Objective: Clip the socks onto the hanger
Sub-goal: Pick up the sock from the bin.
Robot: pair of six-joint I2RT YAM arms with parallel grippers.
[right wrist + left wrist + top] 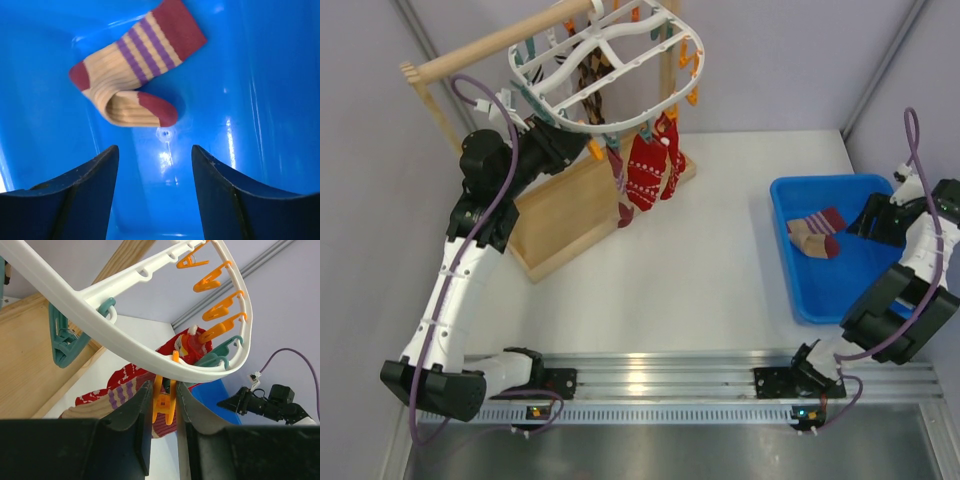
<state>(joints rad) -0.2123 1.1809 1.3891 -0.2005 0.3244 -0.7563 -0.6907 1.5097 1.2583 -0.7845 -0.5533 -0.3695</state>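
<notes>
clamping together on one orange clip [163, 405], the left fingers [131, 415] are pressing it from both sides just under the near rim of the white hanger [100, 325], which is hanging over the far left corner of the desk [720, 260], above the wooden rack [560, 215]. the right fingers [85, 190] are standing apart over the blue bin [250, 75] at the desk's right edge, and one striped sock [132, 75] is lying folded just beyond their tips, not between them. two red socks [645, 170] are dangling from the hanger; others behind them are overlapping and hard to count. the left wrist view is cutting off most of the hanger.
</notes>
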